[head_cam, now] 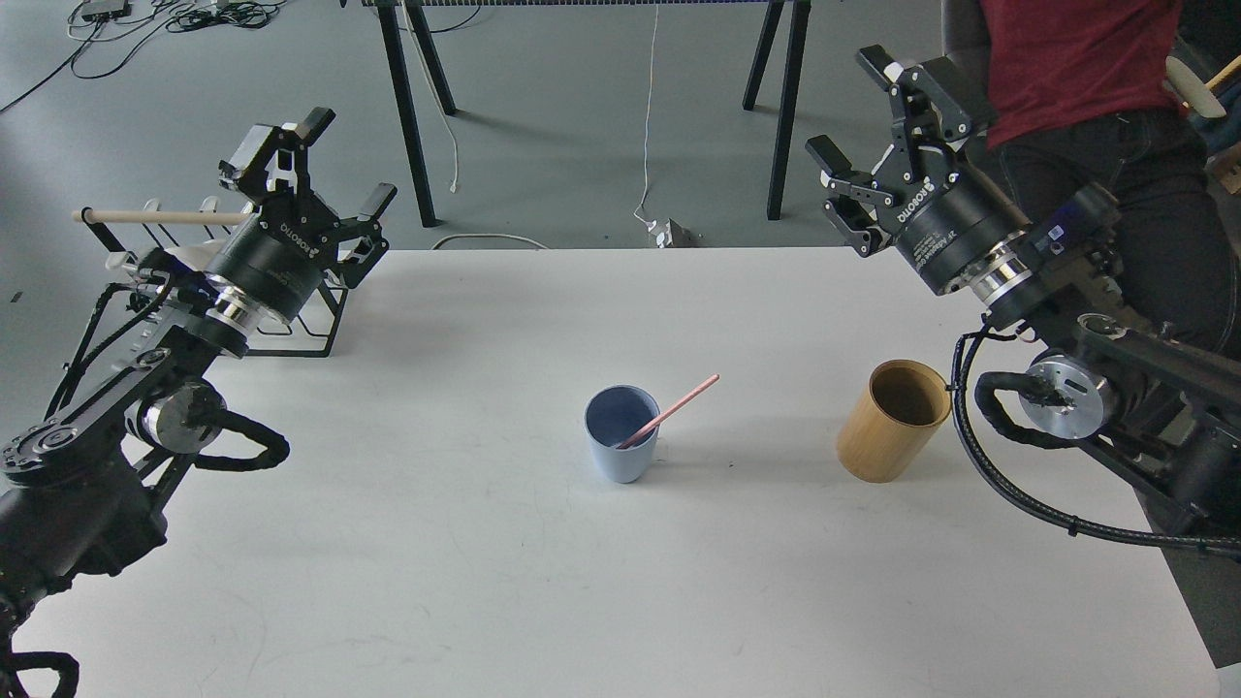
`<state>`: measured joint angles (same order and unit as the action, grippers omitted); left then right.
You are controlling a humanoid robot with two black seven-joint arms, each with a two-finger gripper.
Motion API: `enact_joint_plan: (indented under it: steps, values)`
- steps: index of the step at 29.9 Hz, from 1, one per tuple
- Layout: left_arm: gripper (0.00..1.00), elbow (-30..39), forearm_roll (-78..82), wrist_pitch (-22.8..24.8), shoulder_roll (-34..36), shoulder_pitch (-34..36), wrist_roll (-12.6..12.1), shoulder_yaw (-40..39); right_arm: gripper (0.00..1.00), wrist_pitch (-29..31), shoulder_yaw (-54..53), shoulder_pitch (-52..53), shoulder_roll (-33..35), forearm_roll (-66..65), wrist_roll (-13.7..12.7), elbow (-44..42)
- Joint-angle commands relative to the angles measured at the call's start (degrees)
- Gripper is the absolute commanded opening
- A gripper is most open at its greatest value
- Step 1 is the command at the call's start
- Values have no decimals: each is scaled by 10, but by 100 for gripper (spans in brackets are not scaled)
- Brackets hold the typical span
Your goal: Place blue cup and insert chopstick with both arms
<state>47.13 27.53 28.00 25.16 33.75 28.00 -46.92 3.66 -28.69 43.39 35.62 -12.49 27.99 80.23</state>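
The blue cup [620, 444] stands upright near the middle of the white table [582, 582]. The pink chopstick [671, 411] leans inside it, its free end pointing up and to the right. My left gripper [325, 167] is open and empty, raised at the far left above the table's back edge, well away from the cup. My right gripper [868, 114] is open and empty, raised at the far right beyond the table's back edge.
A tan wooden cylindrical holder [892, 420] stands right of the cup. A black wire rack [291, 330] with a pale wooden rod [155, 217] sits at the back left behind my left arm. A person in a red shirt [1076, 58] sits at the back right.
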Motion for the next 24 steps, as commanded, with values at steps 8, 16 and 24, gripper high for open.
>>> enact_joint_plan:
  steps: [8,16,24]
  values:
    - [98,2,-9,0,10,-15,0,-17,97,49,-15,-6,-7,21,0,-17]
    - [98,1,-21,0,11,-18,0,-21,97,44,-58,-27,-57,21,0,-26]
    - [98,1,-22,0,16,-18,0,-22,97,43,-69,-31,-80,20,0,-31]
